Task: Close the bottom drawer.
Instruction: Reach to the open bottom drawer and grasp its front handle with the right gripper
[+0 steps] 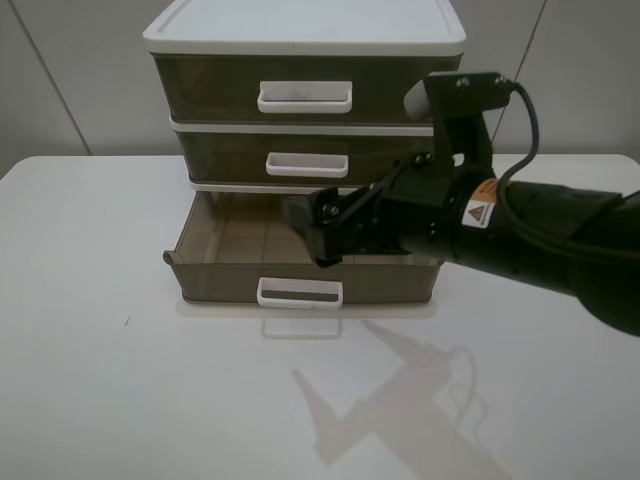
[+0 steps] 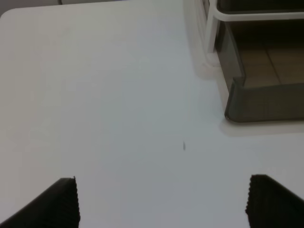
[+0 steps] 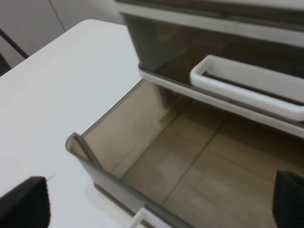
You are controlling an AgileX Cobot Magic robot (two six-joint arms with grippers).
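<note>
The bottom drawer (image 1: 215,280) is a smoky olive-brown drawer with a white loop handle (image 1: 300,292). It is pulled out from the white-framed three-drawer unit (image 1: 300,25) and looks empty. My right gripper (image 1: 316,236) hovers high in front of the open drawer's front wall, with jaws open and empty. In the right wrist view the drawer's floor (image 3: 190,166) lies between the open fingertips (image 3: 23,204). My left gripper (image 2: 166,204) is open over bare table, to the left of the drawer's front corner (image 2: 266,102). The left arm does not show in the exterior view.
The middle drawer (image 1: 230,155) and the taller top drawer (image 1: 200,90) are shut; the middle handle (image 3: 247,90) juts out above the open drawer. The unit stands at the back of a white table (image 1: 120,400). A small dark speck (image 2: 184,146) lies on the tabletop.
</note>
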